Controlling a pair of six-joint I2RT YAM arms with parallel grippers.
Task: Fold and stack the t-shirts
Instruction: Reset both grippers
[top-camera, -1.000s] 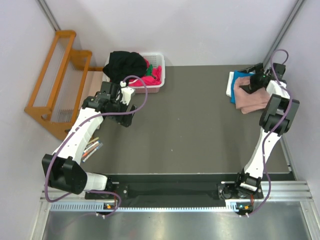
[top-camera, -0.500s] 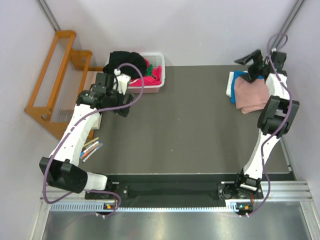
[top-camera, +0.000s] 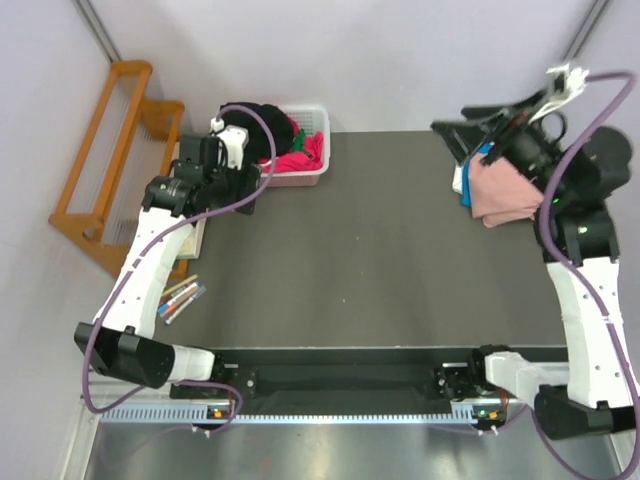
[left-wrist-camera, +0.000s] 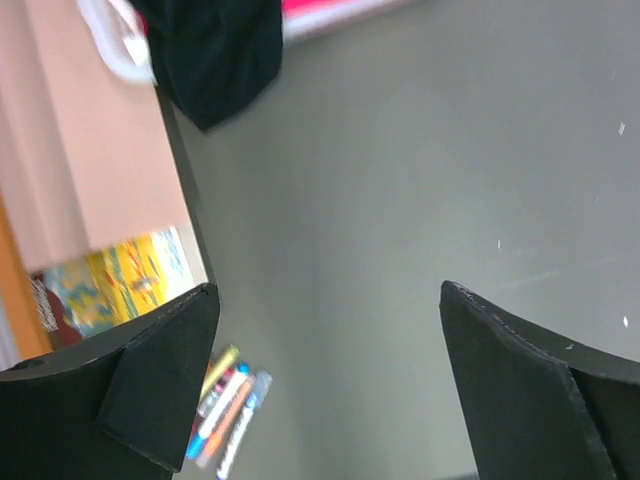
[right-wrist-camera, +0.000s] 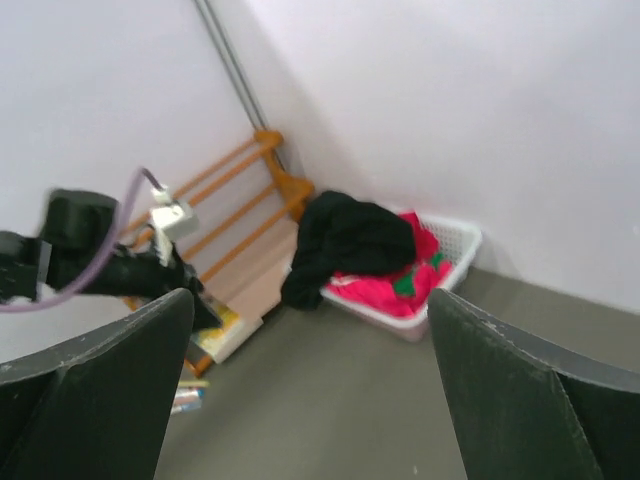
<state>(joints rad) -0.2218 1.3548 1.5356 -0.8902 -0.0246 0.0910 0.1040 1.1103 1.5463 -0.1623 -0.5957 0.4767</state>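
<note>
A folded salmon-pink t-shirt (top-camera: 508, 192) lies on a blue one (top-camera: 465, 188) at the table's far right. My right gripper (top-camera: 452, 138) hangs open above and left of that stack, holding nothing. It faces the white basket (right-wrist-camera: 456, 246) across the table. A black t-shirt (top-camera: 258, 122) (right-wrist-camera: 350, 240) drapes over the basket's left rim. Magenta cloth (right-wrist-camera: 385, 290) and a bit of green (right-wrist-camera: 405, 284) lie inside. My left gripper (top-camera: 244, 190) is open and empty above the table, just in front of the basket (top-camera: 316, 116). The black shirt's hem (left-wrist-camera: 215, 55) hangs ahead of it.
A wooden rack (top-camera: 110, 150) stands left of the table. Several markers (top-camera: 182, 297) (left-wrist-camera: 228, 408) lie near the table's left edge, and a colourful book (left-wrist-camera: 120, 282) sits just off it. The dark table top (top-camera: 380, 260) stretches between the arms.
My right gripper has lifted off the pink shirt and swung up, now pointing left. The left arm has drawn back toward the basket, jaws slightly wider.
</note>
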